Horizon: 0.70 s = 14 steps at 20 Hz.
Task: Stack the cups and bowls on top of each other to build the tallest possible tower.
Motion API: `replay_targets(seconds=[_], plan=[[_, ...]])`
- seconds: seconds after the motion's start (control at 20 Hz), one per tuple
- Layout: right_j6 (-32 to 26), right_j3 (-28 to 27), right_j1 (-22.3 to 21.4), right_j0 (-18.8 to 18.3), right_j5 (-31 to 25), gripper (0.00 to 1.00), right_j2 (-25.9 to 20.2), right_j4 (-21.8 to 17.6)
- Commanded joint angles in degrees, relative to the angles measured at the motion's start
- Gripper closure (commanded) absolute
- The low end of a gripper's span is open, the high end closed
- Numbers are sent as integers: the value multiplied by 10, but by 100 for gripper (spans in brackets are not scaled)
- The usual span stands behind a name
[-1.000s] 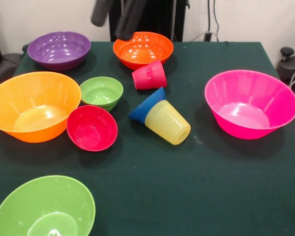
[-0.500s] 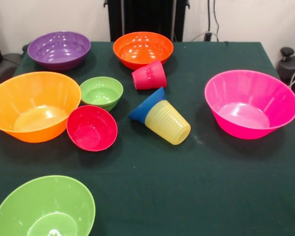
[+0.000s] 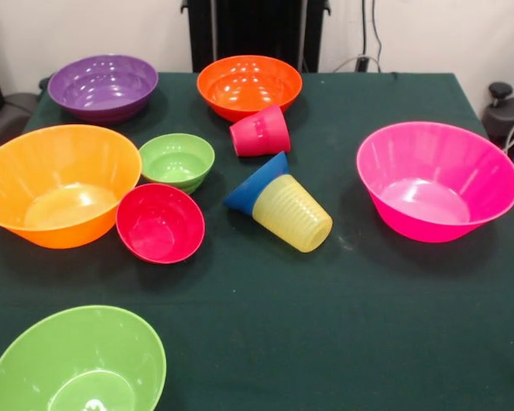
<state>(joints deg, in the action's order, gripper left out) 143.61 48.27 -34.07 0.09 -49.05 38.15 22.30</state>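
Dark green cloth covers the table (image 3: 351,342), with a pale wall behind. At the left edge sit the large orange-yellow bowl (image 3: 56,184), the purple bowl (image 3: 103,86) behind it and a medium green bowl (image 3: 77,364) at the near corner. Next come the small red bowl (image 3: 160,223), tipped toward the camera, and the small green bowl (image 3: 177,160). Mid-table, the orange bowl (image 3: 249,86) stands at the back; the red cup (image 3: 260,133) lies on its side, and the yellow cup (image 3: 292,212) lies toppled against the tilted small blue bowl (image 3: 255,188). No tower stands. The pink bowl (image 3: 437,180) sits right. The gripper is out of sight, so its grip cannot be told.
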Motion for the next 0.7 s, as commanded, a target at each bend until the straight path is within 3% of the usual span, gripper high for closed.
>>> replay_targets(seconds=[0.05,0.45,0.7], plan=[[-11,74,-9,43,-73,0,-30,-59],[18,85,-15,95,-99,0,-6,-88],[4,92,-26,99,-96,0,-5,-98]])
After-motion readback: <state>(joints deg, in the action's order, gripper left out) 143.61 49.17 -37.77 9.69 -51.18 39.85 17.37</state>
